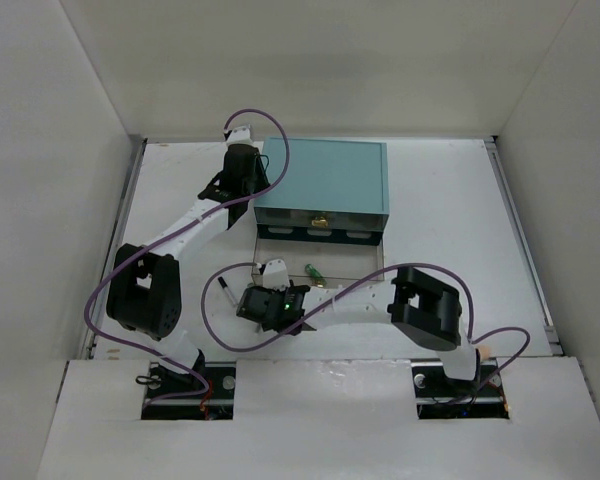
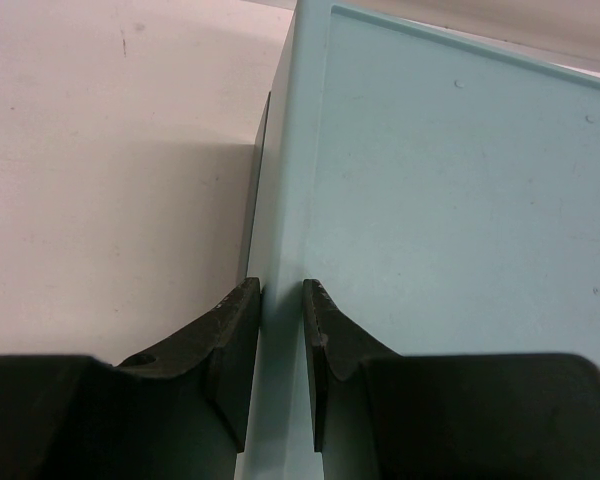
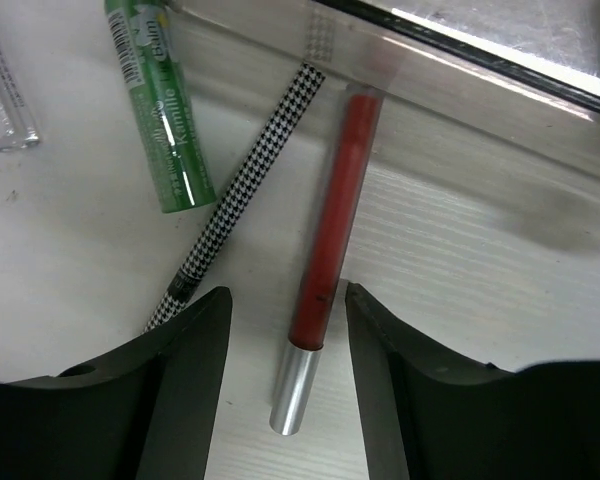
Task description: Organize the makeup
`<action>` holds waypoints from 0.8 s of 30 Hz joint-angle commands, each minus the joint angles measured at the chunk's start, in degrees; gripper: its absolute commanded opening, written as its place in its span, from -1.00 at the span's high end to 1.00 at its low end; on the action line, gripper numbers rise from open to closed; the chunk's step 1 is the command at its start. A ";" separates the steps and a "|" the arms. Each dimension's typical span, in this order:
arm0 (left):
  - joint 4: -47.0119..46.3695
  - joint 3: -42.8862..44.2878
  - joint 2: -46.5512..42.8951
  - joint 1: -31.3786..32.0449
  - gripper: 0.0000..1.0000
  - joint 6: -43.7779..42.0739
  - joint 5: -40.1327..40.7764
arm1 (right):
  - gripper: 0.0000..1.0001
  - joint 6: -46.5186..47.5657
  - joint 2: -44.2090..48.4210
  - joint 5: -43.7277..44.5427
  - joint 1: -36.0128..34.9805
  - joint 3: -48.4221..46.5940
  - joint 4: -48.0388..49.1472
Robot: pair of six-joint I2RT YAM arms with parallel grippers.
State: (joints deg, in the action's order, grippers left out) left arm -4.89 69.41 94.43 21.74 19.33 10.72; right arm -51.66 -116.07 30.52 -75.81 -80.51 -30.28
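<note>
Right tool (image 3: 287, 295): released, jaws straddling the thin red pencil with silver metal cap (image 3: 330, 230), a gap on either side. The pencil lies flat on the white bench (image 3: 60, 230), its far end at the clear plastic drawer wall (image 3: 460, 90). Alongside is a slanted black-and-white houndstooth pencil (image 3: 245, 190), near but apart, and beyond it a short green plastic stick (image 3: 160, 110).

Handling: descend square, centre on the red barrel and close gently, keeping the nearer finger off the houndstooth pencil.

Farthest is the left tool (image 2: 280, 285), clenched on the edge of the big teal drawer box (image 2: 450, 220), apparently steadying it.
</note>
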 commanded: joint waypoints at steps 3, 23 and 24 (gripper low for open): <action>11.65 -2.35 3.30 0.54 0.83 -1.05 -2.63 | 0.02 -4.24 -2.67 1.29 0.01 -1.14 -3.99; 11.65 -2.08 3.65 0.54 0.83 -1.23 -2.46 | 1.00 -0.20 5.32 1.47 -1.49 2.90 -0.48; 11.65 -2.08 3.57 0.54 0.83 -1.23 -2.46 | 1.00 0.24 6.46 1.64 -1.57 3.34 -0.13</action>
State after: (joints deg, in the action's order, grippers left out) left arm -4.91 69.41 94.43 21.74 19.33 10.72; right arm -52.69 -114.34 32.29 -76.25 -78.15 -31.00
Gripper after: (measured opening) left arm 0.202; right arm 0.224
